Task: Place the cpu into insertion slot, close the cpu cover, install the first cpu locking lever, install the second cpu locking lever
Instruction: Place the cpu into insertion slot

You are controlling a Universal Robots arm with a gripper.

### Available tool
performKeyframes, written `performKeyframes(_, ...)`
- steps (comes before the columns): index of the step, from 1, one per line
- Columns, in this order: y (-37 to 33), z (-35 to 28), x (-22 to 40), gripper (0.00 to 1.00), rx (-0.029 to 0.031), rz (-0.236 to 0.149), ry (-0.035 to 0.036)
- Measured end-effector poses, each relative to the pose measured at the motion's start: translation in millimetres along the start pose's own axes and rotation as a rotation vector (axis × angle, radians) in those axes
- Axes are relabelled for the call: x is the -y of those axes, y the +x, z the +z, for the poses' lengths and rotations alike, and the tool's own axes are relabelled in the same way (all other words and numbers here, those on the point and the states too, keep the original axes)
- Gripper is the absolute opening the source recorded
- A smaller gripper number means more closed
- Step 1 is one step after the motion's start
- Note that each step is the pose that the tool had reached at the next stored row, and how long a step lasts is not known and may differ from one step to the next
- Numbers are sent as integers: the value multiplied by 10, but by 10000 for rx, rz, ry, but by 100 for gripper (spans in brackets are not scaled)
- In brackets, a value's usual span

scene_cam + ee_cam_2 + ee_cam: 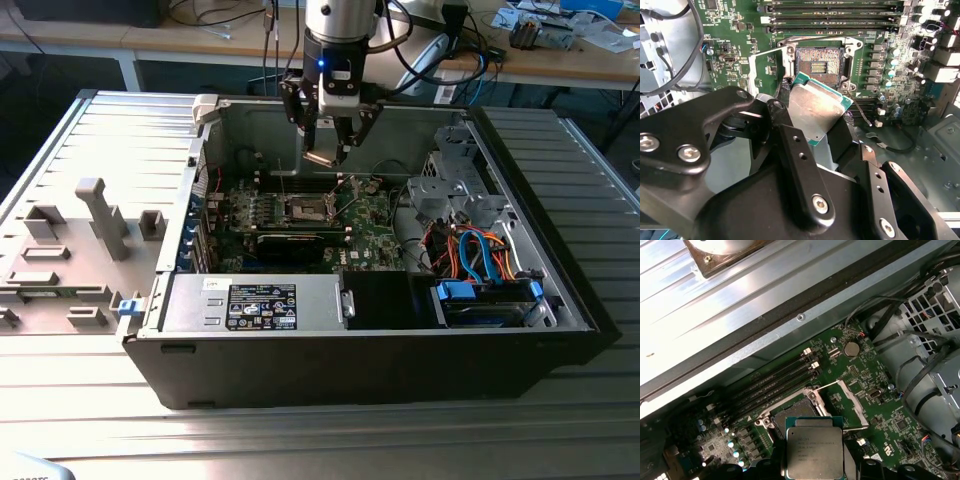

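**Tool and workpiece during CPU placement.** In the exterior view, the tool (328,150) is seen lowered into an opened computer case (380,350), which is carried on a ribbed metal worktop (560,420). The tool is clenched on the cpu (322,157), which is gripped at two opposite edges with its silvery top exposed.

In the second wrist view, the cpu (817,107) is shown tilted between the black fingers (790,145) and held clear of the green motherboard (890,100). It is not touching the insertion slot (819,65). The slot is uncovered, and its dark centre and contact field are visible.

In the first wrist view, the cpu (814,452) is seen just in front of the insertion slot (797,412), partly overlapping it. The cpu cover (854,402) is swung open beside the slot, with a thin wire lever (826,385) raised near it. Long memory slots (775,385) are seen beyond the socket.

On the worktop at the exterior view's left, grey fixture blocks (100,215) are set apart from the case.
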State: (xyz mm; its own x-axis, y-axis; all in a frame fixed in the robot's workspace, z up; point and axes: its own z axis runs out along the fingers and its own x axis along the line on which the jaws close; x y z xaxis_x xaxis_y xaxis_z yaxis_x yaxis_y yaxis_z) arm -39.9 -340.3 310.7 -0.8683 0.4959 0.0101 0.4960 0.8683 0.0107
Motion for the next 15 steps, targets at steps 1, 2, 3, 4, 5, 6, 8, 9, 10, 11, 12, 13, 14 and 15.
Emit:
performKeyframes(1, 0, 0, 0, 54, 0, 16, 0)
performKeyframes(2, 0, 1, 0, 54, 0, 30, -1)
performKeyframes(3, 0, 1, 0, 54, 0, 52, -1)
performKeyframes(4, 0, 1, 0, 54, 1, 66, 0)
performKeyframes(5, 0, 2, 0, 54, 1, 85, -2)
performKeyframes(6, 0, 3, 0, 54, 1, 104, -2)
performKeyframes(8, 0, 3, 0, 54, 1, 125, -1)
performKeyframes(9, 0, 3, 0, 54, 1, 136, -1)
performKeyframes(10, 0, 3, 0, 54, 1, 146, -2)
performKeyframes(11, 0, 4, 0, 54, 1, 159, -2)
performKeyframes(12, 0, 4, 0, 54, 2, 168, -2)
performKeyframes(13, 0, 4, 0, 54, 2, 180, -2)
performKeyframes(14, 0, 5, 0, 54, 2, 191, -3)
performKeyframes(15, 0, 5, 0, 54, 2, 200, -2)
